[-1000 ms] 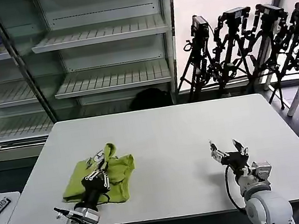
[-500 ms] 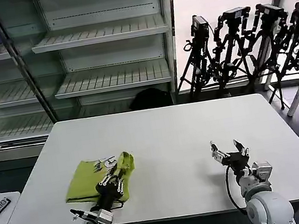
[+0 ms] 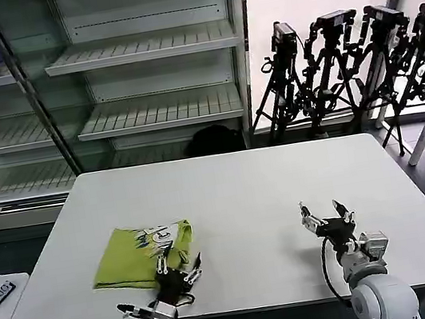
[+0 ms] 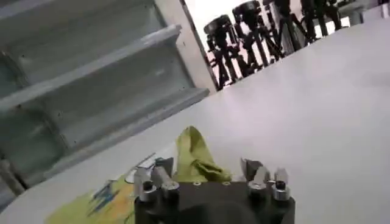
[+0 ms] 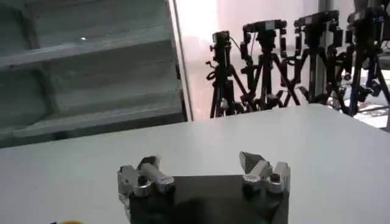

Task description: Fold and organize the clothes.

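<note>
A: Where is the T-shirt found, taking the white table as the landmark?

B: It is laid in a folded bundle on the table's near-left part, close to the front edge, with its whitish print turned up. One corner of cloth is seen standing up, not flat, in the left wrist view.

A: And the claws?

B: The left gripper is held at the table's front edge, just beside the bundle's near-right corner, fingers spread wide and nothing clasped. The right gripper is parked open above the table's near-right part, well apart from the shirt.

A: How should the step be done well?

B: It is judged that the raised corner should be pressed down and the bundle squared, with the cloth pushed inward and not dragged toward the front edge, where it could be slid off.

A: Is room left?

B: The table's middle and far side are bare, so free movement is allowed there.
</note>
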You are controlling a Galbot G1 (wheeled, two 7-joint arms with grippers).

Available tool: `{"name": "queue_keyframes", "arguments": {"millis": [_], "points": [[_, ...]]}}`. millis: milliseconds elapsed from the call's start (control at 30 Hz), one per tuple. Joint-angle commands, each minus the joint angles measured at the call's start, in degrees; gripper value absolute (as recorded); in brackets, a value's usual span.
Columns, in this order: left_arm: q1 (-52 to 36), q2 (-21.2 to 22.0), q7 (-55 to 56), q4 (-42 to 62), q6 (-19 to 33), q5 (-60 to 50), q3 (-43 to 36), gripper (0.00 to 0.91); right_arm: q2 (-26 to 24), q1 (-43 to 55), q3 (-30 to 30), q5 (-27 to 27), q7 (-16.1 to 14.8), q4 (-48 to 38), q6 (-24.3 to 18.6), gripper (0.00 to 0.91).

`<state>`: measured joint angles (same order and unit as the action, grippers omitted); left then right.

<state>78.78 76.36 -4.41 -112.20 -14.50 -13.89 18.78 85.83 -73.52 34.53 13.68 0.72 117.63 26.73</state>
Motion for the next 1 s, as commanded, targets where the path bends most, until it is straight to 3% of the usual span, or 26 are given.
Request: {"name": "queue_keyframes", "arguments": {"millis": [33,367,467,733,867,1000], "points": [[-0.53,1.29,2.82,-1.60,-7.25,15.11,-3.09,0.907,0.00,-0.08,-0.05,-0.17,0.03,0.11,-0.02,0.907],[-2.18,1.79,7.79,-4.46,-17.54,35.44,-2.46,0.907,-0.01,-0.56,-0.02,-0.79,-0.11,0.05,-0.16,0.907],[-2.12,2.12,8.63,-4.24,-18.07,37.07,-2.52,0.907,0.03,-0.39,-0.05,-1.04,-0.09,0.04,-0.15,0.907],[-1.63,2.80,8.35,-4.78,-17.67,39.25,-2.71,0.907,0.14,-0.32,-0.22,-1.56,-0.01,-0.13,-0.19,0.907],[-1.16,2.92,6.80,-5.85,-14.91,39.05,-1.63,0.907,0.19,-0.36,-0.17,-1.71,0.06,-0.18,-0.26,0.907],[-1.27,1.76,5.65,-8.48,-10.44,39.26,5.09,0.907,0.12,-0.69,0.11,-1.58,-0.15,0.06,-0.32,0.907]]}}
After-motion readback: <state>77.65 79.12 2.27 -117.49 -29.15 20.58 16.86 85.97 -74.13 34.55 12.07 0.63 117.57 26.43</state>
